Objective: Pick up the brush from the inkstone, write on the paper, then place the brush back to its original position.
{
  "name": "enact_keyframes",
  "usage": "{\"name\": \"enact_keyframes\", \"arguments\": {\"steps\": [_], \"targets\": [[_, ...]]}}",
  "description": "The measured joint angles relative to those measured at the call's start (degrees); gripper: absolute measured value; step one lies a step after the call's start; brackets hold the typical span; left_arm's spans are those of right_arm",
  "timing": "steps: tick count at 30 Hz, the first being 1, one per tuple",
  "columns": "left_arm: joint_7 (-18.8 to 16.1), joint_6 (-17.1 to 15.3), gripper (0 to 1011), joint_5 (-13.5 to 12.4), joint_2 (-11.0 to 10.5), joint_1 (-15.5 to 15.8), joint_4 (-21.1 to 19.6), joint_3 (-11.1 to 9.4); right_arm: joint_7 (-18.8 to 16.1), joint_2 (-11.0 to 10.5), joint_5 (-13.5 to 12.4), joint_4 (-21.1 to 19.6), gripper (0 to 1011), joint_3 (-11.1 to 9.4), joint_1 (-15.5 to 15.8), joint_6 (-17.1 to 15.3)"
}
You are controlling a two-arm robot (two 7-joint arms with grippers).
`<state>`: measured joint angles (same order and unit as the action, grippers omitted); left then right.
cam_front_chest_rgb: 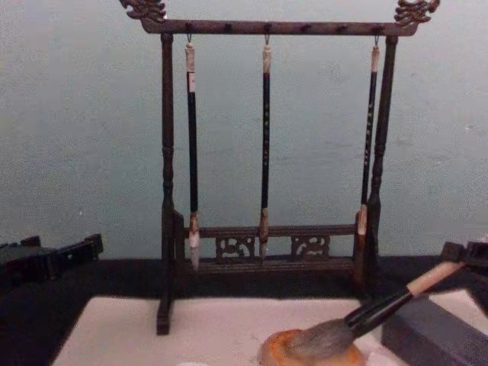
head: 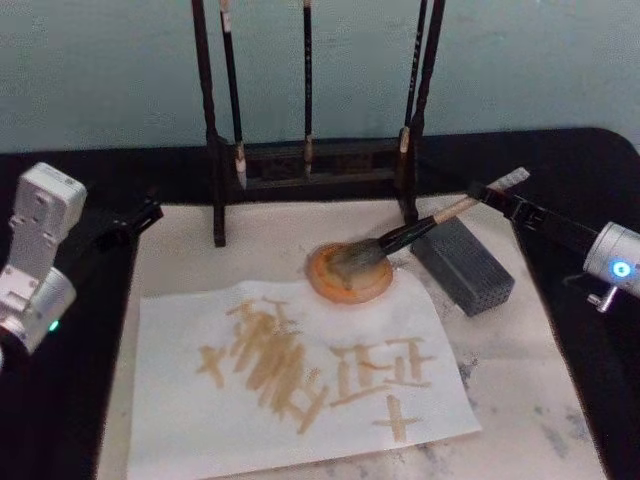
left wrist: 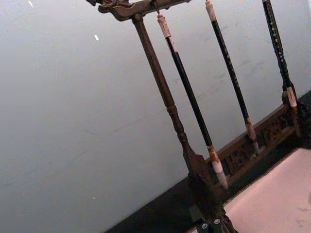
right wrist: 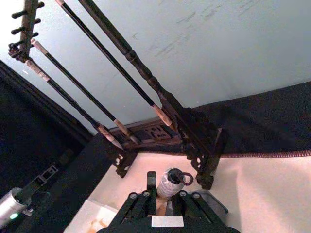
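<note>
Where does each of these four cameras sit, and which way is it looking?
Head: high up, looking down at the paper, the brush on the inkstone, both arms at the edges.
Chest: low, looking across at the brush rack.
Left wrist: looks up at the rack and wall.
Right wrist: behind the right gripper, which holds the brush handle, facing the rack.
All four share the rack.

Both arms are white-and-silver cylinders with small glowing lights, ending in the black left gripper (head: pixel 140 215) and the black right gripper (head: pixel 497 193).
</note>
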<state>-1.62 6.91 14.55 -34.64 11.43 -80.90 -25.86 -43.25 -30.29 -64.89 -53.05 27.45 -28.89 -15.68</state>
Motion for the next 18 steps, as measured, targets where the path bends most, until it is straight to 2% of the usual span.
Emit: {"name": "enact_keyframes", "arguments": {"steps": [8,14,18], "targets": [[0.0,0.0,1002,0.0,0.0,0.0,0.0,0.0,0.1,0.0,0.1,0.0,192,0.0,0.0,0.0],[0.0,0.0,1000,0.0,0.0,0.0,0.0,0.0,0.1,0.0,0.1,0.0,439,0.1,0.0,0.0],[0.0,0.0,1002,0.0,0.0,0.0,0.0,0.0,0.1,-0.1,0.1,-0.2,552,0.0,0.0,0.1]]}}
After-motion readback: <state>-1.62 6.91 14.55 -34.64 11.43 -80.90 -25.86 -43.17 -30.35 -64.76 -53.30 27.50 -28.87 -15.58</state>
